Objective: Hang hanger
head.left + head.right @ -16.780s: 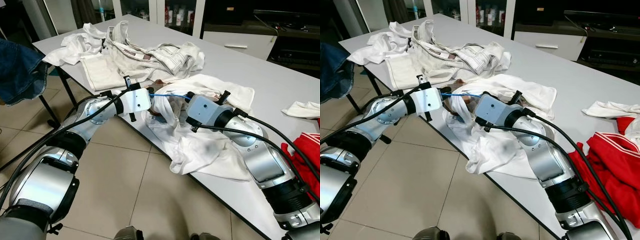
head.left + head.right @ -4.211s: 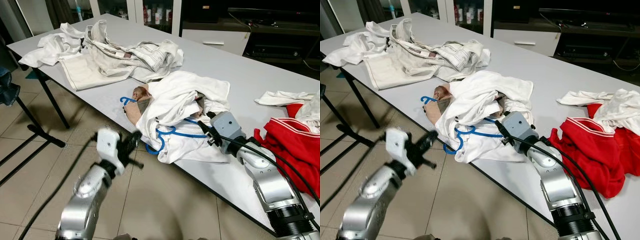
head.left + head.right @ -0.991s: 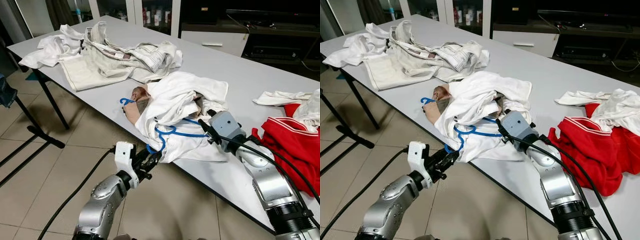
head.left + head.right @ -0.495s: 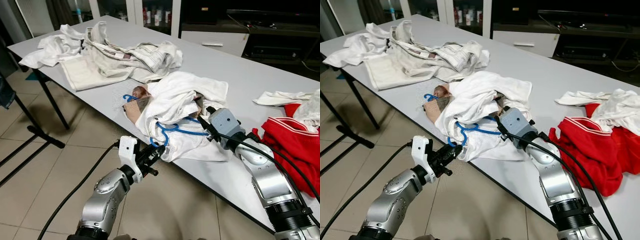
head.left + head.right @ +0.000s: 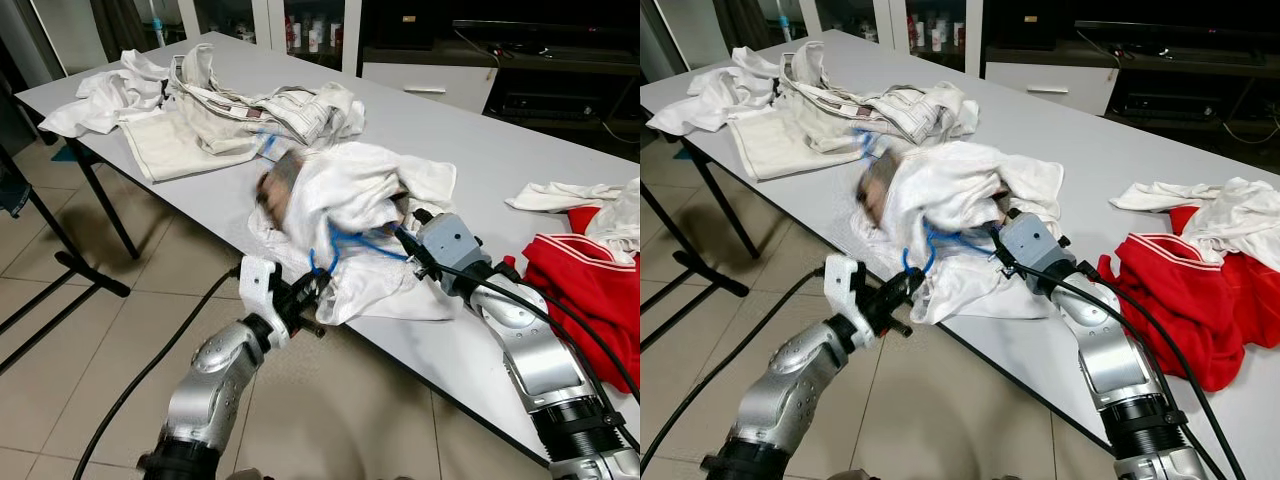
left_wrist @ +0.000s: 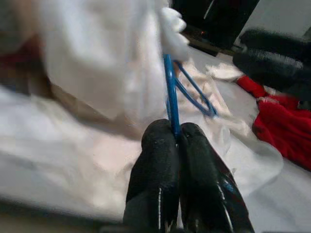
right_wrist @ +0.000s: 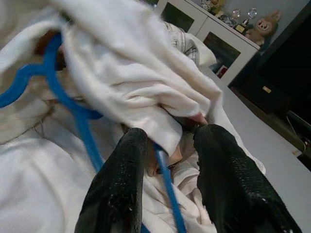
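Blue hanger (image 5: 352, 243) | runs lengthwise between grippers | left gripper (image 6: 176, 141) pinches its near end; right gripper (image 7: 165, 145) open, seemingly astride its bar

A bench (image 5: 520, 160) runs from far left to near right. On its far left end lies a heap of clothes (image 5: 215, 105). At the near edge in the middle sits a shirt (image 5: 350, 215) with a hanger (image 5: 345, 245) in it. The left pincer (image 6: 176, 138) sits at the bench's near edge, clamped on the hanger; the right pincer (image 7: 167, 141), just right of the shirt, straddles the hanger's bar. At the right end lies a garment (image 5: 585, 290), with a cloth (image 5: 560, 195) behind it.
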Motion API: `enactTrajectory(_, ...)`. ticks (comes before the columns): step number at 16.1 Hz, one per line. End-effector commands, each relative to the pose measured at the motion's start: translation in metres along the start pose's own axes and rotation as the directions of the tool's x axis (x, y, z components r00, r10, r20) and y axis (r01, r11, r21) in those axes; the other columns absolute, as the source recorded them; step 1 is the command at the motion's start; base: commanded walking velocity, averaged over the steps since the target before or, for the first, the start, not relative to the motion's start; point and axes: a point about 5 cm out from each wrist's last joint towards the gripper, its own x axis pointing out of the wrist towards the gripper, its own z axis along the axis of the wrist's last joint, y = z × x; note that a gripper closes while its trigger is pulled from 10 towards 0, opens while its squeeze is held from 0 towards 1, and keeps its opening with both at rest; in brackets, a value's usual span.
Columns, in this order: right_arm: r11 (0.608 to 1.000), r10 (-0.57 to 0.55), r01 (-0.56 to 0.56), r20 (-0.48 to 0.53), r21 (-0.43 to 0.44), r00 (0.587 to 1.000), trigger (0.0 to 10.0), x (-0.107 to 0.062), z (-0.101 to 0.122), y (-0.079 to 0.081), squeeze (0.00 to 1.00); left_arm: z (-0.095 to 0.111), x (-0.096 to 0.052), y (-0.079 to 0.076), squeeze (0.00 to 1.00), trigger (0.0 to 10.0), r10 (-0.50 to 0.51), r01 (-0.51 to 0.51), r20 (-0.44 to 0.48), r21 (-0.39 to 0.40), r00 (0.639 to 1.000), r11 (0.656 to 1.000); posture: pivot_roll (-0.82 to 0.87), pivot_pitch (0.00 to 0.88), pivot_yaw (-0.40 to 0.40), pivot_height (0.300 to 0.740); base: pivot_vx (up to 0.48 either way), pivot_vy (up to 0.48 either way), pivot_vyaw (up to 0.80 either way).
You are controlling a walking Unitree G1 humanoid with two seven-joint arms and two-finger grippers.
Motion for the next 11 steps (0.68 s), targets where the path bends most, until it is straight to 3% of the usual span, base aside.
enactTrajectory(1, 1.000, -0.008, 0.008, -0.008, -0.011, 1.000, 10.0, -0.002, -0.003, -0.002, 0.00, 0.006, 0.005, 0.000, 0.00, 0.0, -0.013, 0.012, 0.021, 0.018, 1.000, 1.000, 0.02, 0.000, 0.011, 0.723, 0.000, 0.000, 0.00)
enactTrajectory(9, 0.998, -0.008, 0.007, -0.023, -0.059, 1.000, 10.0, -0.004, -0.007, -0.001, 0.00, 0.022, 0.019, 0.002, 0.00, 0.0, 0.046, -0.037, 0.089, -0.100, 0.995, 0.994, 0.02, 0.000, 0.003, 0.723, 0.000, 0.000, 0.00)
enactTrajectory(11, 0.990, 0.019, -0.021, -0.015, -0.141, 1.000, 10.0, -0.004, -0.006, 0.003, 0.00, 0.030, 0.020, 0.005, 0.00, 0.0, 0.092, -0.063, 0.121, -0.222, 0.988, 0.973, 0.02, 0.000, 0.000, 0.723, 0.000, 0.000, 0.00)
